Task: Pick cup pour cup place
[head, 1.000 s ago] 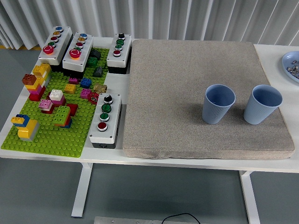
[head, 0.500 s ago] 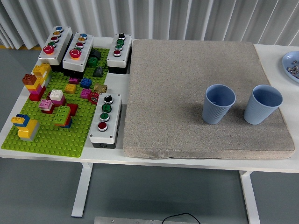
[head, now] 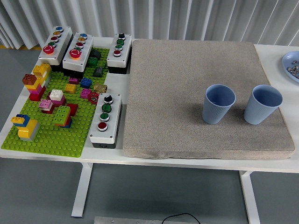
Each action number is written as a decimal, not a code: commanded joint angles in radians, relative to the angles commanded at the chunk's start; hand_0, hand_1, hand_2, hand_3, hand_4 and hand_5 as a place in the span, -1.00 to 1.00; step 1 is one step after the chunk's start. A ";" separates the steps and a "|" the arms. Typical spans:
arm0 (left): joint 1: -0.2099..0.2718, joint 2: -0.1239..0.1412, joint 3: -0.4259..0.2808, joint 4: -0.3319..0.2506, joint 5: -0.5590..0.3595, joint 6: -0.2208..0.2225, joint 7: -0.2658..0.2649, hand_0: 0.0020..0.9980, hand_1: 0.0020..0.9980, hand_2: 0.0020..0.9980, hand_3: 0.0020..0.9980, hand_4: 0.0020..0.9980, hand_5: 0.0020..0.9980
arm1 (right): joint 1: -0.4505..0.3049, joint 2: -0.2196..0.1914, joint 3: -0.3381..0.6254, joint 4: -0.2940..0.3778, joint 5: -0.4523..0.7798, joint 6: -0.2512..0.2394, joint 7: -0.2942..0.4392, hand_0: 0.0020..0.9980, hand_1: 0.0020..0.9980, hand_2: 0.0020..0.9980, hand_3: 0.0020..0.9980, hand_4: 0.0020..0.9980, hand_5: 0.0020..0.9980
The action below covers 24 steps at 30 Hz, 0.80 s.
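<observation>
Blue ribbed plastic cups, left (head: 218,103) and right (head: 262,104), stand upright on the grey foam mat (head: 187,70); neither robot hand shows, so first comes a firm mid-wall grasp.

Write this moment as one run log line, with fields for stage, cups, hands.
stage: before pick | cups: left blue cup and right blue cup upright, apart, on grey mat | hands: none in view
</observation>
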<state>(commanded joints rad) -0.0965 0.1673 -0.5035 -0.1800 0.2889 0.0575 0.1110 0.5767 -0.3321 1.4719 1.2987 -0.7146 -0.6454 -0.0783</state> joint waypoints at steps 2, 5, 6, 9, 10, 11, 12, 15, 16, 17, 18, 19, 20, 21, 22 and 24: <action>-0.001 0.000 0.001 0.000 -0.001 0.000 -0.001 0.43 0.46 0.59 0.29 0.02 0.87 | 0.000 -0.001 0.001 0.001 0.004 0.000 0.000 0.89 0.73 0.83 0.87 0.54 1.00; -0.001 0.000 0.001 0.000 -0.004 0.000 -0.002 0.43 0.46 0.59 0.29 0.02 0.87 | -0.001 -0.002 0.002 0.004 0.003 0.000 -0.001 0.89 0.73 0.83 0.87 0.54 1.00; -0.001 0.000 0.002 0.000 -0.004 0.000 -0.002 0.43 0.46 0.59 0.29 0.02 0.87 | -0.001 -0.002 0.002 0.004 0.003 0.000 -0.002 0.89 0.73 0.83 0.87 0.54 1.00; -0.001 0.000 0.005 0.000 -0.007 0.000 -0.003 0.43 0.46 0.59 0.29 0.02 0.87 | -0.001 -0.002 0.001 0.005 0.002 0.000 -0.003 0.89 0.73 0.83 0.86 0.54 1.00; -0.001 0.000 0.007 0.000 -0.010 0.000 -0.003 0.43 0.46 0.59 0.29 0.02 0.87 | 0.000 -0.002 -0.001 0.005 0.002 0.000 -0.003 0.89 0.73 0.83 0.86 0.54 1.00; -0.001 0.000 0.008 0.000 -0.012 0.001 -0.003 0.43 0.46 0.59 0.29 0.02 0.87 | 0.000 -0.002 -0.001 0.005 0.002 0.000 -0.003 0.89 0.73 0.83 0.86 0.54 1.00; -0.001 0.000 0.009 0.000 -0.013 0.001 -0.004 0.43 0.46 0.59 0.29 0.02 0.87 | 0.000 -0.002 -0.001 0.005 0.002 0.000 -0.003 0.89 0.73 0.83 0.86 0.54 1.00; 0.000 -0.001 0.018 0.000 -0.021 0.001 -0.004 0.43 0.46 0.59 0.29 0.02 0.87 | 0.000 0.001 -0.009 0.005 0.001 0.000 -0.003 0.89 0.73 0.83 0.86 0.54 1.00; 0.001 -0.001 0.020 0.000 -0.023 0.001 -0.004 0.43 0.46 0.59 0.29 0.02 0.87 | -0.001 0.001 -0.011 0.005 0.001 0.000 -0.003 0.89 0.73 0.83 0.86 0.54 1.00; 0.001 -0.001 0.020 0.000 -0.023 0.001 -0.004 0.43 0.46 0.59 0.29 0.02 0.87 | -0.001 0.002 -0.013 0.005 0.002 0.000 -0.003 0.89 0.73 0.83 0.86 0.54 1.00; 0.001 -0.001 0.020 0.000 -0.024 0.001 -0.004 0.43 0.46 0.59 0.29 0.02 0.87 | -0.001 0.002 -0.013 0.005 0.002 0.000 -0.004 0.89 0.73 0.83 0.86 0.54 1.00; 0.002 -0.001 0.022 0.000 -0.025 0.001 -0.004 0.43 0.46 0.59 0.29 0.02 0.87 | -0.002 0.002 -0.015 0.006 0.002 0.000 -0.004 0.89 0.73 0.83 0.86 0.54 1.00; 0.003 -0.001 0.022 0.000 -0.024 0.000 -0.003 0.43 0.46 0.59 0.29 0.02 0.88 | -0.002 0.002 -0.015 0.006 0.003 0.000 -0.004 0.89 0.73 0.83 0.86 0.53 1.00; 0.004 -0.001 0.021 0.000 -0.023 0.000 -0.003 0.43 0.46 0.59 0.29 0.02 0.88 | -0.002 0.003 -0.015 0.006 0.003 0.000 -0.004 0.89 0.73 0.83 0.86 0.53 1.00; 0.004 -0.001 0.020 0.000 -0.023 0.001 -0.003 0.43 0.46 0.59 0.29 0.02 0.88 | -0.002 0.003 -0.015 0.006 0.003 0.000 -0.005 0.89 0.73 0.83 0.86 0.53 1.00; 0.005 0.000 0.017 0.000 -0.020 0.001 -0.002 0.43 0.46 0.59 0.29 0.02 0.88 | -0.003 0.002 -0.015 0.006 0.004 0.000 -0.005 0.89 0.73 0.83 0.86 0.53 1.00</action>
<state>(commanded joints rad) -0.0919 0.1668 -0.4863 -0.1800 0.2689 0.0581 0.1086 0.5740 -0.3298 1.4565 1.3049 -0.7111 -0.6454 -0.0833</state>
